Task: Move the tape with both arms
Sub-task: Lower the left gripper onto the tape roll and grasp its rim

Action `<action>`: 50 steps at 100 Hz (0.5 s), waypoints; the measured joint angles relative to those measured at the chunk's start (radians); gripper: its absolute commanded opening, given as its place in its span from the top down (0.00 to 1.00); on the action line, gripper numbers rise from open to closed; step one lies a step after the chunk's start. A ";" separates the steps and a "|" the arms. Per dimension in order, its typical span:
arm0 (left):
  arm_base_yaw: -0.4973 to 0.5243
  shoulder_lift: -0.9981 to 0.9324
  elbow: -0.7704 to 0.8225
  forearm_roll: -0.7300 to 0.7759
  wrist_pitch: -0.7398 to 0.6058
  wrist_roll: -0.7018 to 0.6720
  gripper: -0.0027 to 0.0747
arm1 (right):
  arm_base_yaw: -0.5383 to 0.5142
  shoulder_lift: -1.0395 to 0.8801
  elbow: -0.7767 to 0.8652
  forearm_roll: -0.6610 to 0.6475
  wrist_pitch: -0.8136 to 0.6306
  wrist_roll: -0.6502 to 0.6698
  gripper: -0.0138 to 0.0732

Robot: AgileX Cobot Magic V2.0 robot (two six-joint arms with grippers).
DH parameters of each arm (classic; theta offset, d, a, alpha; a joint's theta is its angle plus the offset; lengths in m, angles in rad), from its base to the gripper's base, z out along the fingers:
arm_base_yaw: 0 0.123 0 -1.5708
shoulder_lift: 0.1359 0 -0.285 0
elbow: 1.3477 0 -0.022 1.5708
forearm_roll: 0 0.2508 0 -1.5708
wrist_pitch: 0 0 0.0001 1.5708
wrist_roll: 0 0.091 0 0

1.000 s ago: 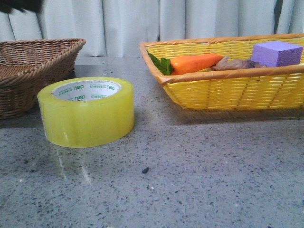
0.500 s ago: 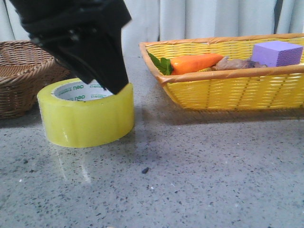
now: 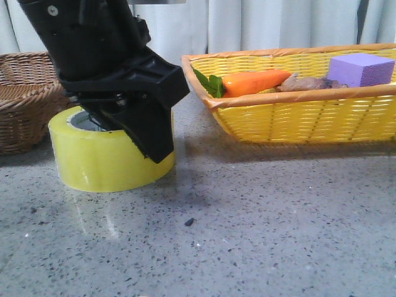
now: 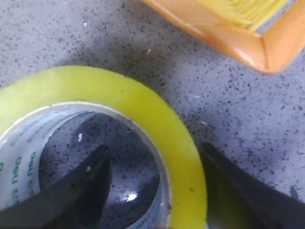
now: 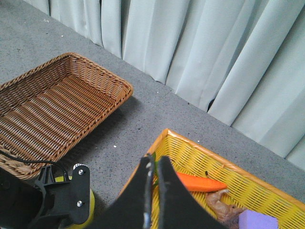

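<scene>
The tape (image 3: 102, 158) lies flat on the grey speckled table (image 3: 266, 229), its open core facing up, and serves as the landmark here. The left gripper (image 4: 157, 191) is set down over its rim: in the left wrist view one dark finger sits inside the core and the other outside the yellow-green wall, with that wall between them, so the jaws stand wide and straddle the roll rather than pinch it; a sliver of gap shows on each side, so contact does not look made yet. Beside the tape on the robot's left is a brown wicker basket (image 3: 28, 93), and on its right, a little farther back, a yellow basket (image 3: 297, 117) holding a carrot (image 3: 253, 81), a purple foam cube (image 3: 361, 69) and a brownish item too unclear to name. The right gripper (image 5: 155, 191) hangs high above the yellow basket, well apart from the tape, its fingers nearly together and empty. The step in hand appears to be the first pickup by the left arm. The next move calls for closing squarely on the wall, then lifting level so the right arm can take the roll.
</scene>
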 measured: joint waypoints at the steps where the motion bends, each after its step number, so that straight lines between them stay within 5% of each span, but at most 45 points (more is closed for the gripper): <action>1: 0.000 0.000 0.000 0.000 0.000 0.000 0.58 | 0.000 0.000 0.000 0.000 0.000 0.000 0.93; 25: 0.000 0.000 0.000 -0.016 -0.001 0.000 0.81 | 0.000 0.000 0.000 0.000 0.000 0.000 0.93; 50: 0.000 0.002 -0.014 -0.031 0.017 0.000 0.84 | 0.000 0.000 0.000 0.000 0.009 0.000 0.93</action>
